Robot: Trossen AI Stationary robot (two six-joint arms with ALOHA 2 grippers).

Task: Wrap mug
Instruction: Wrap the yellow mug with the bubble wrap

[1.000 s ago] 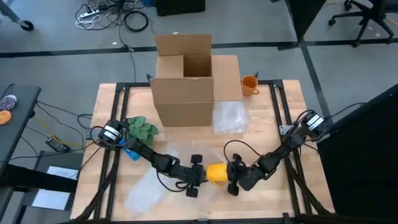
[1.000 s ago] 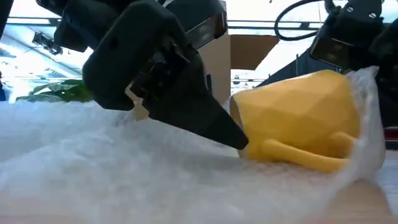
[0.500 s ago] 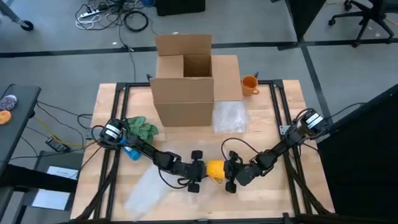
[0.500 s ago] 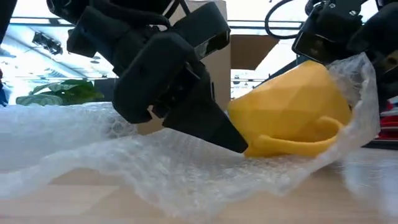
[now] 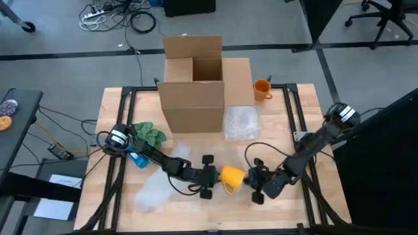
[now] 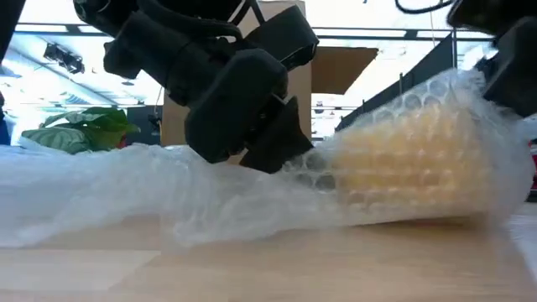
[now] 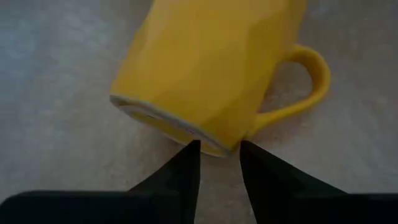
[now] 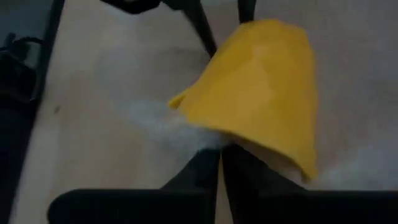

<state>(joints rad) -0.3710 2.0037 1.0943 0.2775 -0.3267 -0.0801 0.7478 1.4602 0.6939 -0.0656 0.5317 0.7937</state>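
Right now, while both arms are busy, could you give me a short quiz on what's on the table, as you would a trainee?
1. True or false: the yellow mug stands upright on the table.
2. Seen from table height, what is drawn over the mug? A) bubble wrap B) newspaper C) a towel
3. Which hand pinches the edge of the wrap beside the mug?

Key
1. False: it lies on its side.
2. A.
3. The right hand.
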